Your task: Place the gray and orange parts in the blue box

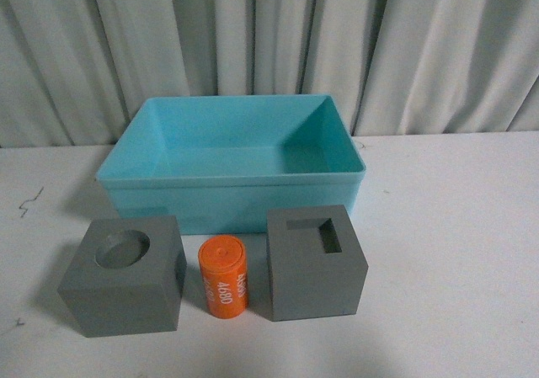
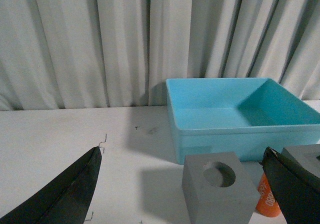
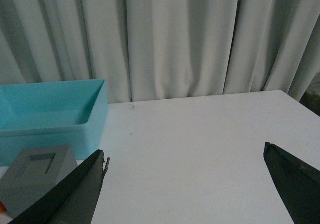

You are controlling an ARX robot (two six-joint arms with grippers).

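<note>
Front view: orange cylinder (image 1: 224, 278) between round-recess gray cube (image 1: 126, 285) and rectangular-recess gray cube (image 1: 316, 263), blue box (image 1: 227, 180) just behind. Ahead of the released left pincer (image 2: 182, 153) sits the round-recess cube; beside a finger of the released right pincer (image 3: 185, 151), the other.

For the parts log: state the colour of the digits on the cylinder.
White, on the orange cylinder; clearest in the front view.

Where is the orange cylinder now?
In the front view, the orange cylinder stands left of centre between the round-recess gray cube and the rectangular-recess gray cube, just in front of the blue box, not in it.
</note>
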